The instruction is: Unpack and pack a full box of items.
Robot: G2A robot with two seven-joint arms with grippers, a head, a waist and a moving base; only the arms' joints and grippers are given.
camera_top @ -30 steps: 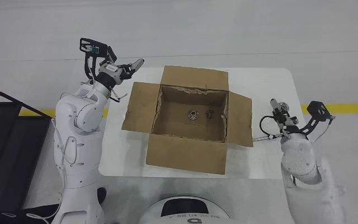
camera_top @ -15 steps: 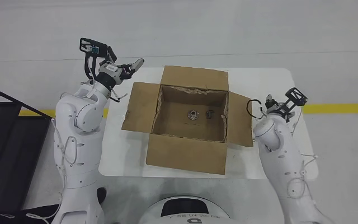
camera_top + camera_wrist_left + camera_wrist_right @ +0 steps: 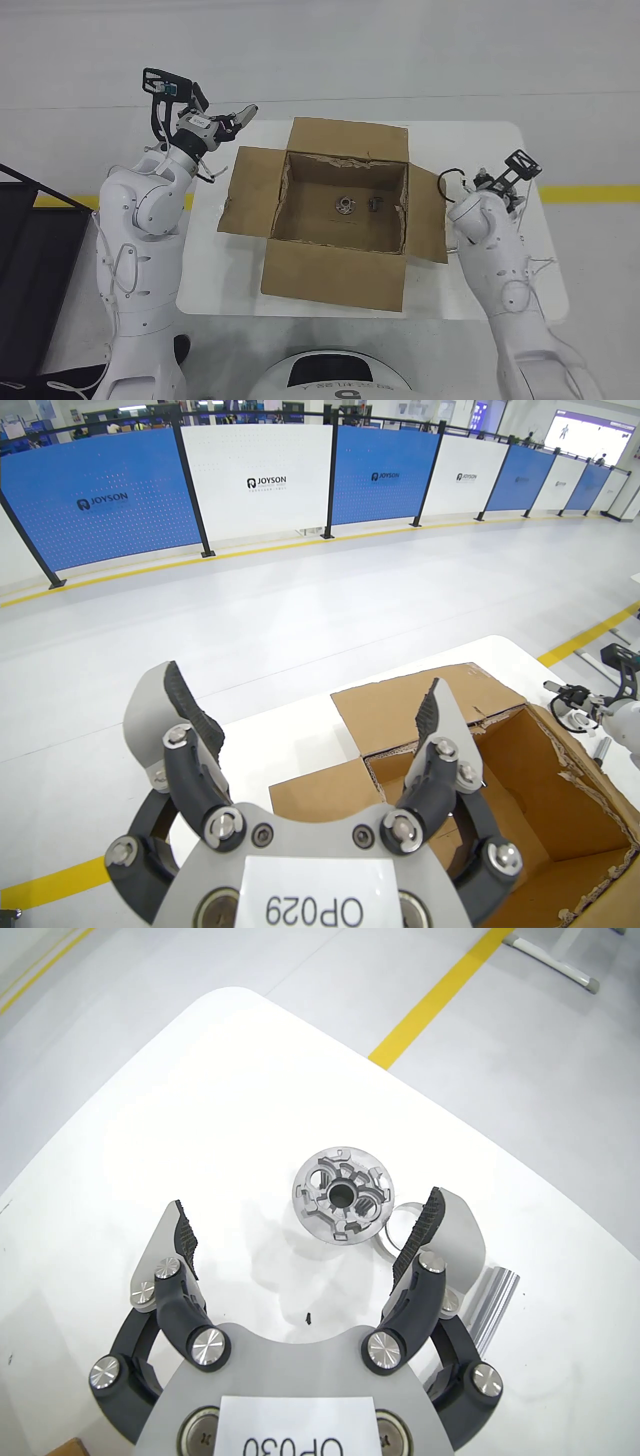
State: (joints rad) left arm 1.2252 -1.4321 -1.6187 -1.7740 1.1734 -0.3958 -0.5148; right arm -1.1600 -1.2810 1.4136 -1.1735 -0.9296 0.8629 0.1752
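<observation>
Grey floor (image 3: 300, 50) w/ a yellow line (image 3: 590, 192) is running past the white bench (image 3: 470, 150); blue and white fence panels (image 3: 100, 500) are standing beyond. Box (image 3: 335, 275) is sitting mid-bench, 4 flaps out, 2 small parts (image 3: 345, 205) lying inside, so unpacking is prob. nearly done. Right end effector (image 3: 306, 1215) is hovering wide and empty over a hub (image 3: 342, 1200), ring (image 3: 387, 1238) and rod (image 3: 495, 1298) laid out beside the box. Left end effector (image 3: 303, 677) is hanging wide, empty, by the left flap, clear of the opening.
</observation>
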